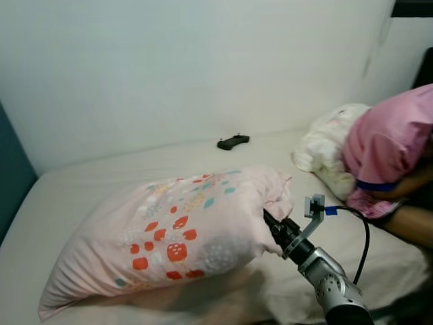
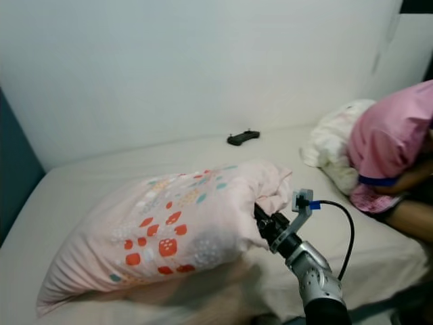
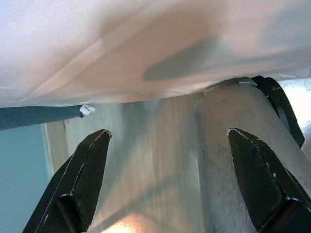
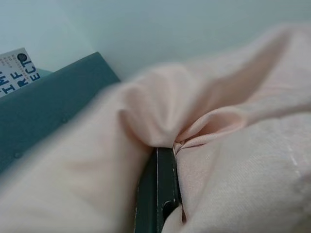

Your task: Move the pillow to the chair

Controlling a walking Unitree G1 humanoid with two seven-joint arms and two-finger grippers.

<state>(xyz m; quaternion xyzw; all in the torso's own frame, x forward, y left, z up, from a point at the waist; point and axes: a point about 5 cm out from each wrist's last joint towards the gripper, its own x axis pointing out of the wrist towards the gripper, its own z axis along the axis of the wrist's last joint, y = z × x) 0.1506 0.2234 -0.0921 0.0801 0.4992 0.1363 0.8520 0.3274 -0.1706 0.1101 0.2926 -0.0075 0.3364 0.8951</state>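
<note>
Pillow [image 1: 169,237] in pale pink with red and teal print lies on the bed [image 1: 81,183], its near corner clamped in the right claw [image 2: 260,218], black fingers closed on a fold of fabric; the left claw [image 3: 165,179] hangs below the bed's edge with fingers spread apart, holding nothing. Lifting cleanly likely calls for a deeper bite on the bunched corner, since thin cloth may slip under the weight. Its long axis runs diagonally, from the robot's near left up toward the far right; a person in pink [image 1: 392,142] leans in at the right, beside white bedding [image 1: 328,152].
</note>
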